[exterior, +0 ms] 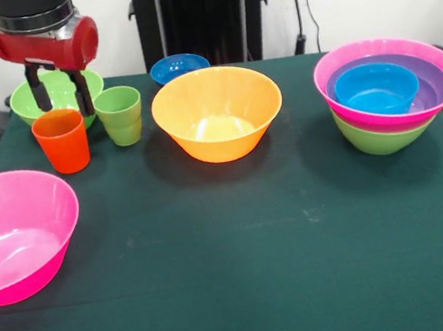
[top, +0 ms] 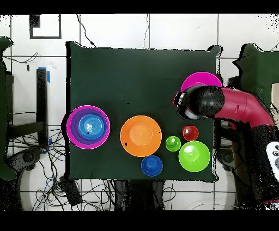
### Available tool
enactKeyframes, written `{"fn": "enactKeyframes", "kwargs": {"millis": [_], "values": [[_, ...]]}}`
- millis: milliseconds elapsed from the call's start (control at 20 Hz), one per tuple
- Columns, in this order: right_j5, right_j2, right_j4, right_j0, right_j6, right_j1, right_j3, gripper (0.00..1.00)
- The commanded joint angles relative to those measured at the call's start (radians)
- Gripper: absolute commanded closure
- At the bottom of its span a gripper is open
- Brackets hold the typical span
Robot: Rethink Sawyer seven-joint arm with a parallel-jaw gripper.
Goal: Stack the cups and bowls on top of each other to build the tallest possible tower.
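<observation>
- We see the orange-red cup [exterior: 61, 141] and green cup [exterior: 119, 114] upright, side by side.
- Orange bowl [exterior: 217, 112], pink bowl [exterior: 14, 234], green bowl [exterior: 55, 92], blue bowl [exterior: 178, 66] sit separately.
- The tower [exterior: 389, 93] nests blue, purple, pink, green.

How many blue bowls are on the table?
2. One small glossy blue plastic bowl sits alone at the far edge behind the big orange bowl. The other blue bowl nests on top of the tower. None seem hidden.
</observation>
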Motion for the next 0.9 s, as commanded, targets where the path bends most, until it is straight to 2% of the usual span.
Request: {"fn": "enactKeyframes", "kwargs": {"millis": [50,900], "values": [[0.038,0.030,-0.071,-0.002,-0.222,0.050,0.091,0.00],[-0.031,0.036,-0.074,-0.040,-0.190,0.097,0.125,0.00]]}}
